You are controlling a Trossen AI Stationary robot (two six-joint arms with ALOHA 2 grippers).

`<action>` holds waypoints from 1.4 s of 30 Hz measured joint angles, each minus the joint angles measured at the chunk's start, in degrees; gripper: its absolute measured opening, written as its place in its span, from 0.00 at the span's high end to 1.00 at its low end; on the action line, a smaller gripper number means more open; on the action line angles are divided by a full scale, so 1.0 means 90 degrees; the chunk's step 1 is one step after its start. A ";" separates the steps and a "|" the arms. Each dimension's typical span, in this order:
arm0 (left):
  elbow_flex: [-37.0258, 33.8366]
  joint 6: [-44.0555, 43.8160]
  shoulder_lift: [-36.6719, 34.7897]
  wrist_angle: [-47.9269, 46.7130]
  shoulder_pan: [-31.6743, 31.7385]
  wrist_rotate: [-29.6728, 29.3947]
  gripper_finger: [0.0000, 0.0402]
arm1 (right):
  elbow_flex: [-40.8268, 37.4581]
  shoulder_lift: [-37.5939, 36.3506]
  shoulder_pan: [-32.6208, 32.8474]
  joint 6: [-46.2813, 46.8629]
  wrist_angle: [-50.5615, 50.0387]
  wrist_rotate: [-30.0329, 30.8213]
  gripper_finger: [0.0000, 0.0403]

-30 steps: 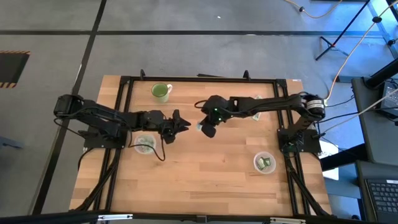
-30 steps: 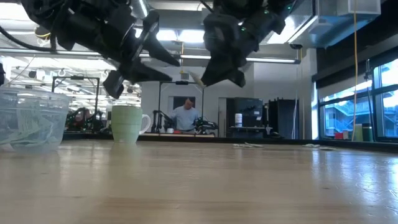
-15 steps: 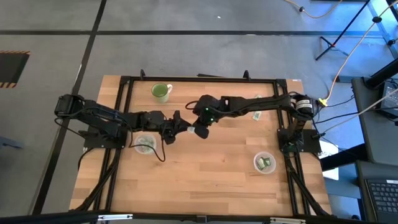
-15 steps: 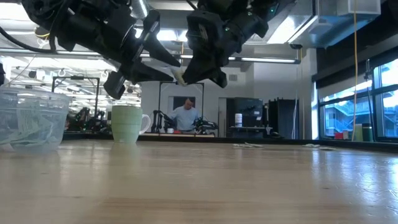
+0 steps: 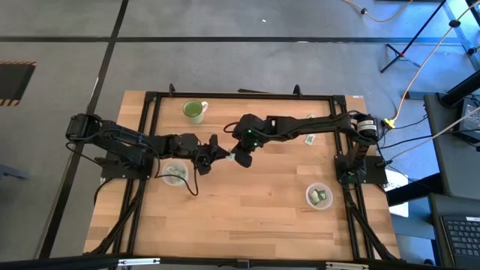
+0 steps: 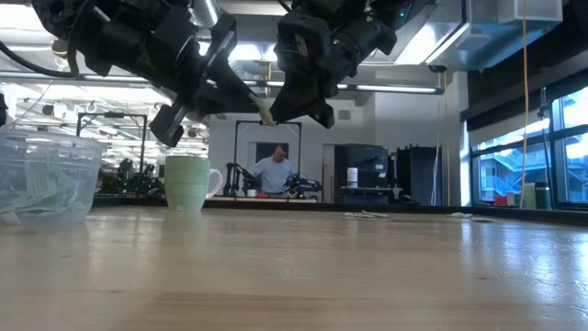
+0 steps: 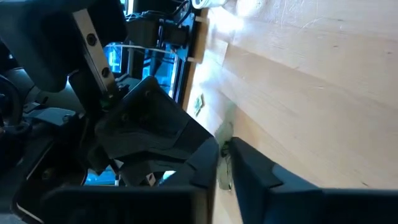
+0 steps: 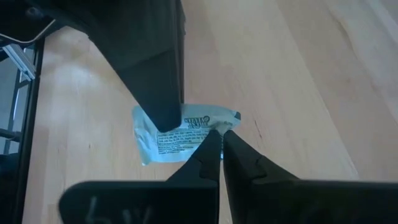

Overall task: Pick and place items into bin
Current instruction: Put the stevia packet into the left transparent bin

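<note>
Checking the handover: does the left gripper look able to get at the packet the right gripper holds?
Probably yes: the left gripper already meets the packet held mid-air by the right gripper, with nothing between them.

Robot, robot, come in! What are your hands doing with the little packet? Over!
Right gripper jaws shut on packet, mid-air above table. Left gripper jaws closing on same packet: handover. Nothing in the way.

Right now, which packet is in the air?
The packet pinched by the right gripper above mid-table, beside the left gripper; the others lie in clear bowls or on the table.
</note>
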 joint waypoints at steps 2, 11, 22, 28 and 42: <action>0.0000 -0.0002 0.0000 0.0001 0.0000 0.0000 0.96 | 0.0000 0.0000 0.0000 -0.0003 -0.0002 -0.0002 0.98; 0.0000 -0.0031 0.0000 -0.0165 -0.0003 -0.0178 0.99 | 0.0000 0.0000 -0.0003 -0.0303 -0.0029 0.0017 0.97; -0.0005 -0.1511 -0.0191 -0.0326 0.0002 -0.0301 0.99 | -0.0003 -0.0087 -0.0150 -0.0684 -0.1175 0.0808 0.61; -0.0002 -0.3277 -0.0830 -0.0813 0.0000 -0.0669 1.00 | -0.0005 -0.0087 -0.0390 -0.0692 -0.2067 0.2043 0.47; 0.2209 -0.7897 -0.2709 -0.7744 0.0000 0.0760 0.99 | -0.0005 -0.0087 -0.0863 -0.1025 -0.2377 0.2190 0.44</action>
